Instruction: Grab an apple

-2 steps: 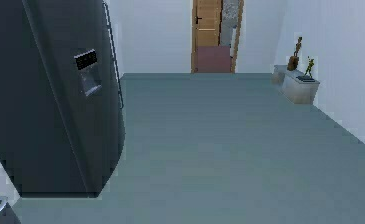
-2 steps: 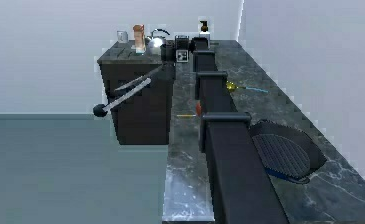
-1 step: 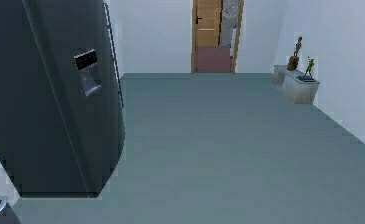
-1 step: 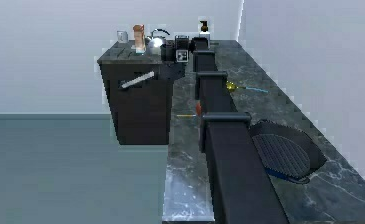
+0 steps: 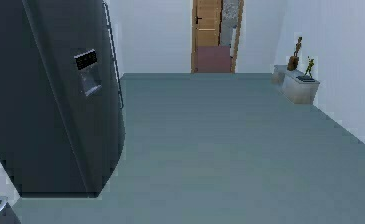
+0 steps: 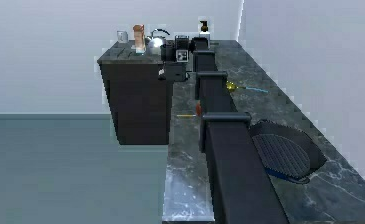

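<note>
Arm side view: arm (image 6: 235,160) runs up ctr over dark counter (image 6: 188,190); gripper (image 6: 174,47) at top ctr among small items (image 6: 137,38), can't tell if it holds anything; can't tell where apple is

Polished dark marble countertop (image 6: 282,106)
</note>
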